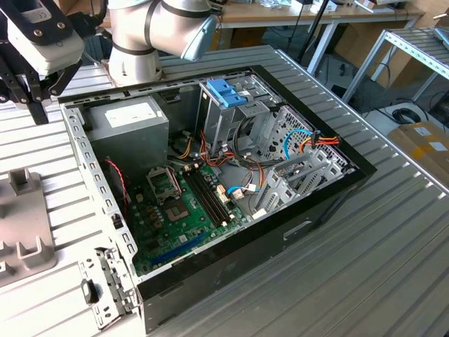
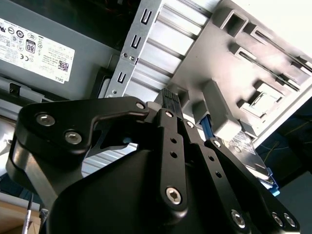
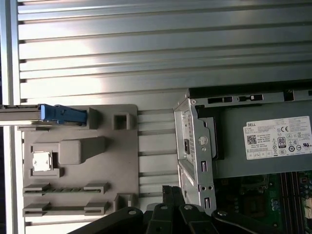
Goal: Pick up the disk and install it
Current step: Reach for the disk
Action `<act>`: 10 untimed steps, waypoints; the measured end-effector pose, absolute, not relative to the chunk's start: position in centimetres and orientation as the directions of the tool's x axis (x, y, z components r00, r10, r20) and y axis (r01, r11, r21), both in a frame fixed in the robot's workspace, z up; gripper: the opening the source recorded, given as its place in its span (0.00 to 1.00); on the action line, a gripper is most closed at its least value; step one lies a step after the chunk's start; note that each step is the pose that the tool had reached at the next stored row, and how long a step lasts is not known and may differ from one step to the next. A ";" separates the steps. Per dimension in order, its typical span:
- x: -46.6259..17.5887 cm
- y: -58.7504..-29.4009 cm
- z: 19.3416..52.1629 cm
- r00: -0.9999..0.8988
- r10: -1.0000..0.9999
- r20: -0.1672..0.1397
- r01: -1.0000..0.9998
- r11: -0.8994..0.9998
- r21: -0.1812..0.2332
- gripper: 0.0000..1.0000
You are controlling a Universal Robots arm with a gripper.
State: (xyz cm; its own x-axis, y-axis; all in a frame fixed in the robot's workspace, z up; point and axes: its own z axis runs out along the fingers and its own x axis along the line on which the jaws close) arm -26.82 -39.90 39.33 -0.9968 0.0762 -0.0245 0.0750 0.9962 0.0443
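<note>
Exterior view: your one gripper (image 1: 36,109) hangs at the exterior view's left, outside the one open computer case (image 1: 231,270). First wrist view: one disk (image 3: 63,113) stands edge-on in one grey fixture (image 3: 97,161), untouched. Second wrist view: claw looks closed, empty. I judge the pick-up not begun; a grasp calls for opening and lining up over the disk.

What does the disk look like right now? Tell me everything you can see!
The disk stands on edge in the grey plastic holder plate on the ribbed metal table. In the first wrist view it is a thin strip with a light-blue plastic frame; the second wrist view shows part of its white label.
</note>
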 end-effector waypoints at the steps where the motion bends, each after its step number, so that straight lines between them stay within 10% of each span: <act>1: -26.9 -39.9 39.3 -0.997 0.076 -0.025 0.075 0.996 0.044 0.10; 10: -27.3 -39.9 39.3 -0.997 0.076 -0.024 0.075 0.996 0.044 0.10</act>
State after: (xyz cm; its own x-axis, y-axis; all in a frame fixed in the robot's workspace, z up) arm -27.30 -39.89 39.33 -0.9968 0.0762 -0.0245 0.0751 0.9962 0.0444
